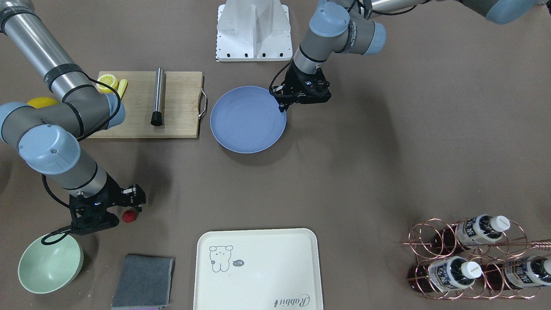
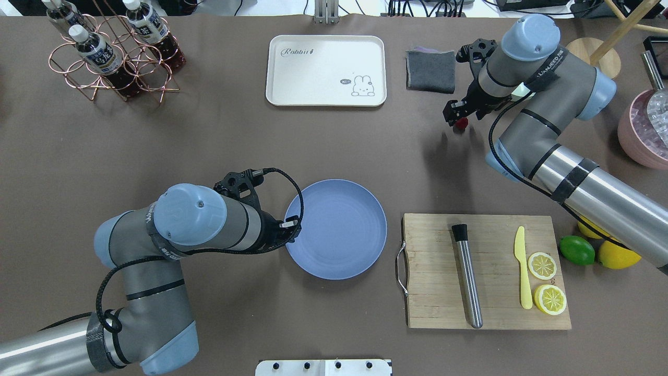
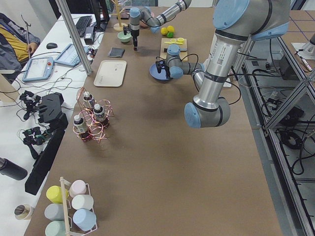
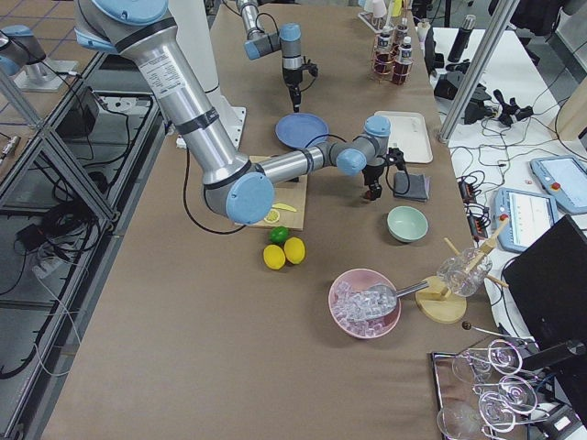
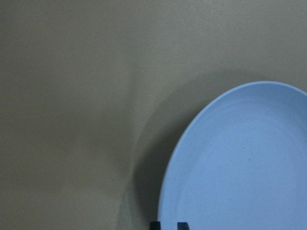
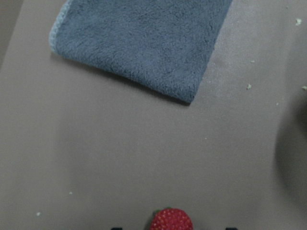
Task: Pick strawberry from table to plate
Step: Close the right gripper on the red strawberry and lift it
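Note:
The strawberry (image 1: 129, 216) is small and red and lies on the brown table (image 1: 387, 150), near the mint bowl and the grey cloth. My right gripper (image 1: 132, 210) is low over it and open, one finger on each side. In the right wrist view the strawberry (image 6: 171, 220) sits at the bottom edge, with the fingertips (image 6: 115, 228) wide apart and clear of it. The blue-lavender plate (image 2: 339, 230) is empty at the table's middle. My left gripper (image 2: 292, 227) hovers at the plate's rim, its fingertips (image 5: 154, 225) close together and holding nothing.
A wooden cutting board (image 2: 485, 271) carries a steel muddler (image 2: 467, 277), a yellow knife and two lemon slices. Near the strawberry are a grey cloth (image 2: 430, 70), a mint bowl (image 1: 50, 263) and a cream tray (image 2: 326, 70). A copper bottle rack (image 2: 112, 55) stands far left.

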`<state>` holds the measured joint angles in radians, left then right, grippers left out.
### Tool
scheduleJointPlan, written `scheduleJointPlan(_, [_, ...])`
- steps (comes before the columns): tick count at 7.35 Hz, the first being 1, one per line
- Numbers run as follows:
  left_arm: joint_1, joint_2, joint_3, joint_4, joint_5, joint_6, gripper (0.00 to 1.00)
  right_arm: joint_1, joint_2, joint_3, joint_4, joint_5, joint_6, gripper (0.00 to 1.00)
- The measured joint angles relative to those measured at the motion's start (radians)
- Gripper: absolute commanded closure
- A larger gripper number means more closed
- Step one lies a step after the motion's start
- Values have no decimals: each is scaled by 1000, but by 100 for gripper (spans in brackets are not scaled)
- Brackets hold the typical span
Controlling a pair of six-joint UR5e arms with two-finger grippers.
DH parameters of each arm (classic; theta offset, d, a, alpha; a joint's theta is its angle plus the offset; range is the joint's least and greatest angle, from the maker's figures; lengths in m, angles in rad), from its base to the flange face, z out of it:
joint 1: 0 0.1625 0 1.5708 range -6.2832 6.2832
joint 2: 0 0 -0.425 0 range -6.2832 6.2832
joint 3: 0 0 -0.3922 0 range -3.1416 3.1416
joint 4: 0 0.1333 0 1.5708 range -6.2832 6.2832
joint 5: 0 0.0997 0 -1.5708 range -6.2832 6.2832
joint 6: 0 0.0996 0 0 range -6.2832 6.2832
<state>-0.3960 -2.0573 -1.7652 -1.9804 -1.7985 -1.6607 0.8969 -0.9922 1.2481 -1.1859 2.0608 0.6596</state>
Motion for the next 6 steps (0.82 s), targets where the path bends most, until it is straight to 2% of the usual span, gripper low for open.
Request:
scheduleJointPlan(1, [0, -2, -2, 1, 0, 1, 15, -2, 1, -3, 0, -1, 0, 83])
scheduleJointPlan(2, [0, -4, -5, 2, 1, 1, 15, -3, 1, -5, 0, -2, 1, 100])
scheduleJointPlan(6, [-7, 1, -33, 6, -1, 2, 16, 6, 8, 12, -3, 8, 4, 100])
